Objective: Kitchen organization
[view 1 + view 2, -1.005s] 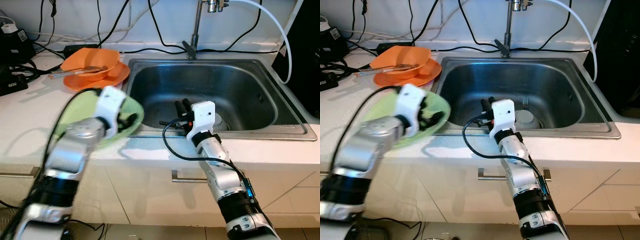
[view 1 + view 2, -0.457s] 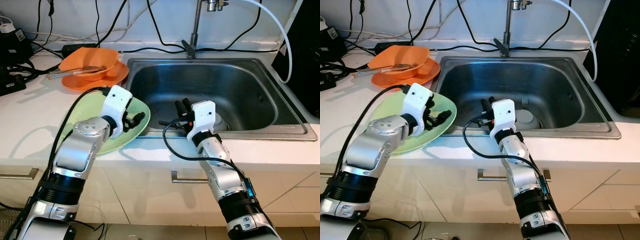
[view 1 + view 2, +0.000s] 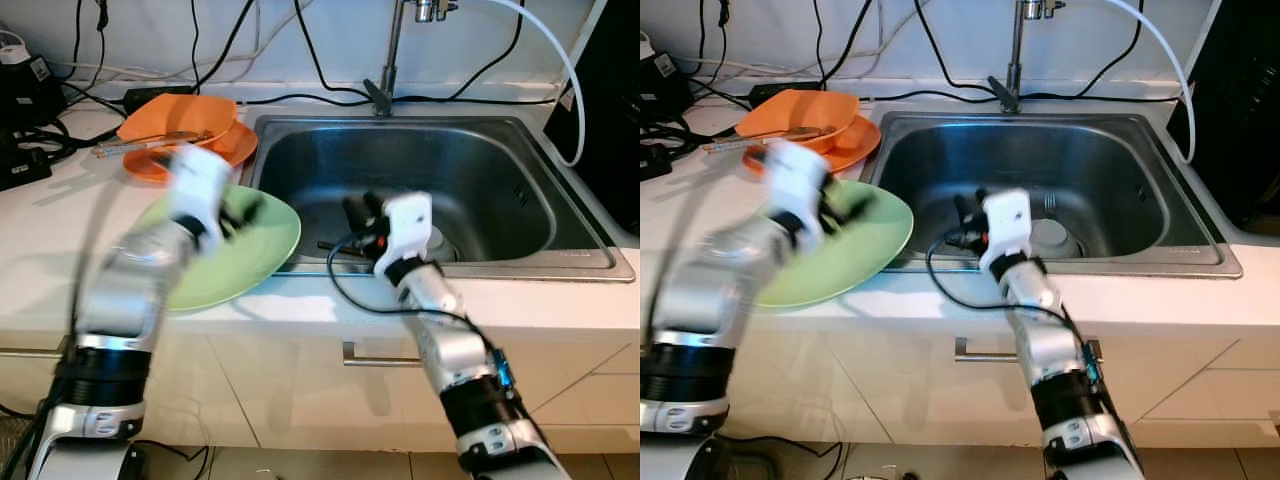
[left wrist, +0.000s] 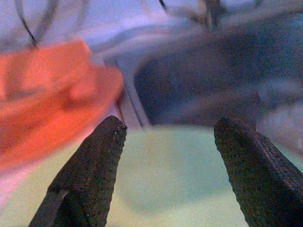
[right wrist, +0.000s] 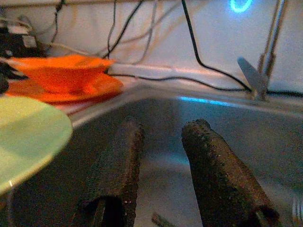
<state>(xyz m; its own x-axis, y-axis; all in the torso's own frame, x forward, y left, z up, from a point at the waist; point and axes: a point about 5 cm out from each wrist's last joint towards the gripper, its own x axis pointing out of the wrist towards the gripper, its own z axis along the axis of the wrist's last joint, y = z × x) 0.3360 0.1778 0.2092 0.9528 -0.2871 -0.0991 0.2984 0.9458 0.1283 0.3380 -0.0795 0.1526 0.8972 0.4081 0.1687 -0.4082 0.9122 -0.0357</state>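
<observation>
Left gripper (image 3: 240,212) has swung back off green plate (image 3: 240,255), fingers spread, empty. Plate: rigid, light, likely slippery; grip rim overhanging sink (image 3: 580,262).

Head stereo pair looks forward and down from in front of the sink (image 3: 440,140), taking in its whole basin, the counter to its left and the cabinet fronts below. Left wrist camera sits very close over the green plate (image 4: 189,179) just left of the sink, facing the orange dishes (image 4: 52,94) and basin. Right wrist camera sits low at the sink's front edge, facing the faucet (image 5: 265,61); both wrist views share plate, orange dishes and basin.
</observation>
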